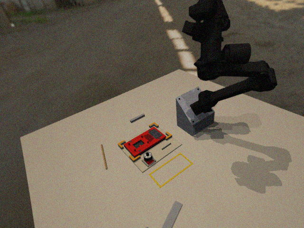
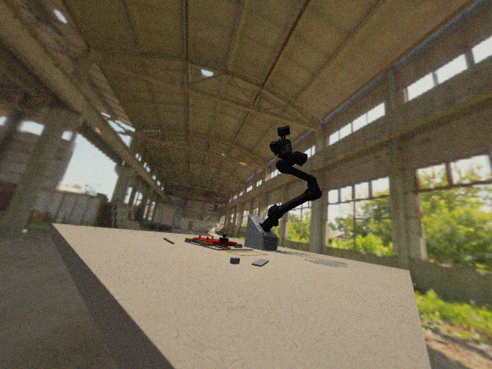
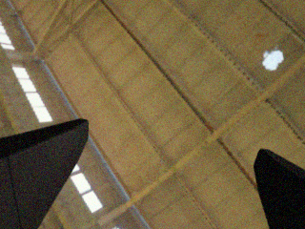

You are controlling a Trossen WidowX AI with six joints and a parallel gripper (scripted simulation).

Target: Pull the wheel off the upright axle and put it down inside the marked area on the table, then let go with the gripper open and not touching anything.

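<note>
1. Top view: the wheel (image 1: 147, 155) sits on its upright axle at the near corner of a pale base plate (image 1: 171, 147), just in front of a red board (image 1: 145, 141) framed by orange corner brackets (image 1: 121, 144). The marked area (image 1: 171, 170), a yellow rectangular outline, lies on the table (image 1: 73, 171) just beside the plate, nearer the camera, with nothing inside it. A thin wooden rod (image 1: 104, 156) lies to the left, a small grey bar (image 1: 137, 118) behind the board, and a flat grey strip (image 1: 172, 214) near the bottom edge. The black arm (image 1: 233, 73) rises from a grey wedge-shaped mount (image 1: 194, 118) and folds upward, well apart from the wheel; the gripper itself is out of the frame here.

2. Exterior view: the arm (image 2: 296, 186) stands tall above the mount (image 2: 259, 237), its gripper (image 2: 283, 131) at the very top and pointing up (far above everything on the table). The red board (image 2: 206, 240) is small and low; the wheel is too small to make out clearly.

3. Wrist view: two dark fingers frame the lower corners, spread wide with only the hall's roof between them, so the jaws are apart and pinch nothing.
</note>
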